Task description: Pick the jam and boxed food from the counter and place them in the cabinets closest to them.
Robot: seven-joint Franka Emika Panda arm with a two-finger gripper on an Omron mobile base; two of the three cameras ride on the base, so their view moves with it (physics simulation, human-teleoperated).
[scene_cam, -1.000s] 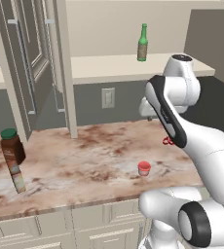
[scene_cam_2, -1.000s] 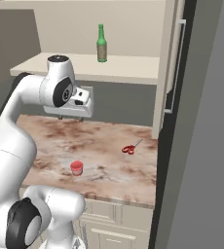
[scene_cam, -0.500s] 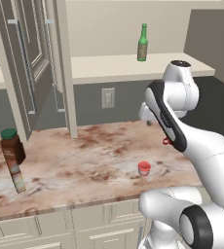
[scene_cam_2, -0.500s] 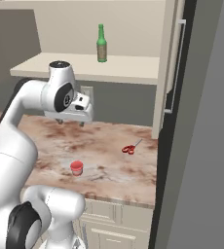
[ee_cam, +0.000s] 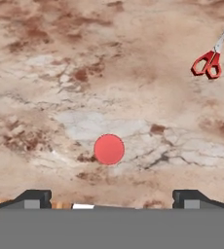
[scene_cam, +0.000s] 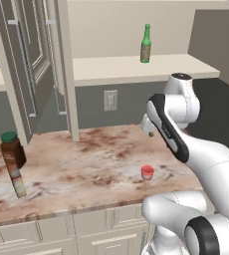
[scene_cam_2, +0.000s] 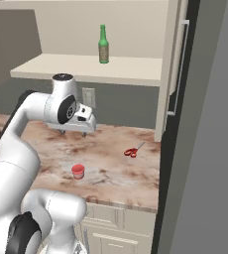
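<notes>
My jaws are wide open and empty at the bottom of the hand view. The jam sits just above them at lower centre, on the bench. Red scissors lie at upper right; in the left base view the boxed food stands at far left.

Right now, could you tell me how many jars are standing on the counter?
2: the jam near the counter's front edge, and a taller brown jar with a green lid at its left end. More may sit beyond the frame.
</notes>
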